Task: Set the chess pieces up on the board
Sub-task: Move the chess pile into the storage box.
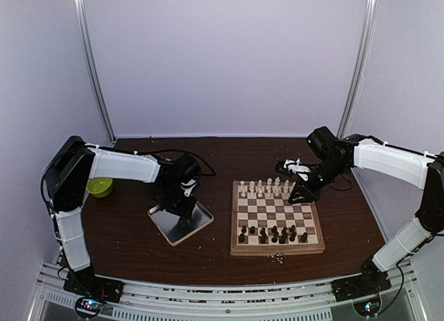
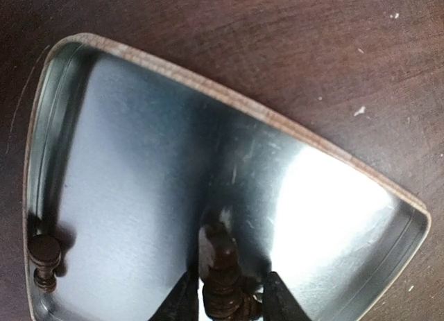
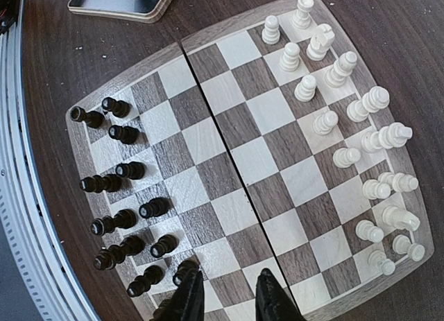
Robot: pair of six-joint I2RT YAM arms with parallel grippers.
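The left tool (image 2: 229,304) has its fingertips open around a dark chess piece (image 2: 220,265), low over the silver tray (image 2: 139,161). A second dark piece (image 2: 43,262) sits in the tray's corner by the rim. The right tool (image 3: 229,297) hangs with its fingers slightly spread and nothing between them, above one edge of the chessboard (image 3: 236,161). The board lies on the tabletop (image 1: 139,245) just right of the tray. Cream pieces (image 3: 326,120) line its far side and dark pieces (image 3: 125,172) its near side.
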